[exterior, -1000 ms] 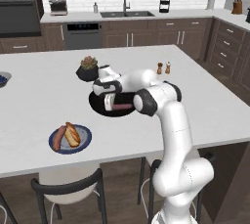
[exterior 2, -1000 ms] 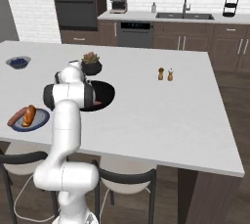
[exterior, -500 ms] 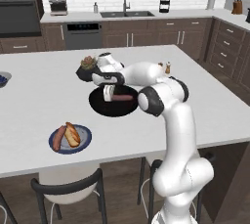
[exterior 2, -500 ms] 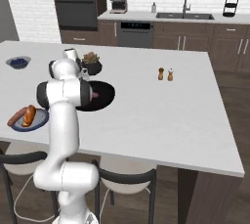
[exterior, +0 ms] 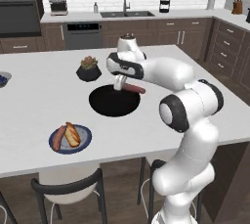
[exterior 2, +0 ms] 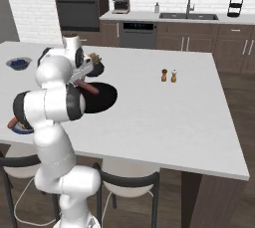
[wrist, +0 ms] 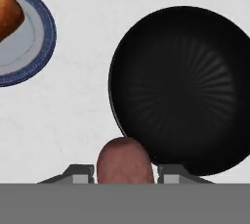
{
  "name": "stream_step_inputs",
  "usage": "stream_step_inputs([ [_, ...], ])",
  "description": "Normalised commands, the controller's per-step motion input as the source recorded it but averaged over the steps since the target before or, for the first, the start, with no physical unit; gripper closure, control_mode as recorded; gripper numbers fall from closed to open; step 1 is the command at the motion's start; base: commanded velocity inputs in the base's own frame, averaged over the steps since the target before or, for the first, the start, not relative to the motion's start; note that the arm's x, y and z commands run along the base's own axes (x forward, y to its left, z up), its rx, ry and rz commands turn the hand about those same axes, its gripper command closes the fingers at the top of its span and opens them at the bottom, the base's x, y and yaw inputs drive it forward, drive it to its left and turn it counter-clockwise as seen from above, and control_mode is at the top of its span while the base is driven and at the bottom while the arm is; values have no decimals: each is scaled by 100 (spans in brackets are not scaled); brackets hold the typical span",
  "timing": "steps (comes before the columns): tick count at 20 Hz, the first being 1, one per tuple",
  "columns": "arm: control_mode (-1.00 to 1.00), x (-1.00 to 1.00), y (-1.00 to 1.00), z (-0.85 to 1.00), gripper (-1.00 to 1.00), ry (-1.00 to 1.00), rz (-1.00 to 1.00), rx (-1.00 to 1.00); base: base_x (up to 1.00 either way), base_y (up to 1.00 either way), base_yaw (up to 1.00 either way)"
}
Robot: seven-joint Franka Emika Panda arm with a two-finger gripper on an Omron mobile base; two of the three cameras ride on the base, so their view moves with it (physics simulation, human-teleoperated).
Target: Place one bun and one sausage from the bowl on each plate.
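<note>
Brown sausage (exterior: 133, 88) clenched in gripper (exterior: 118, 85), lifted over black bowl (exterior: 114, 100) rim at 2 o'clock. Might slip out mid-carry, or land on already-filled blue-rimmed plate (exterior: 70, 138).

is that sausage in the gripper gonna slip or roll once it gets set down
The sausage sticks out sideways from the gripper without sagging, so it is probably fairly stiff. Its skin looks smooth and it is held near one end, so it might pivot or slip. Being round, it would likely roll on a flat plate.
</note>
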Motion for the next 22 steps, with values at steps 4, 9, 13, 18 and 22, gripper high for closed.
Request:
stream_step_inputs([
  [4, -100, -100, -39, 90, 100, -23, -19, 6, 0, 0, 0],
  [9, -100, -100, -11, 48, 100, -14, -16, 1, 0, 0, 0],
  [13, 100, -25, 0, 8, 100, -4, -4, 0, -75, 21, -11],
  [18, 100, 0, 0, 0, 100, 0, 0, 0, -85, 98, -12],
  [22, 100, 0, 0, 0, 100, 0, 0, 0, -15, 100, -19],
])
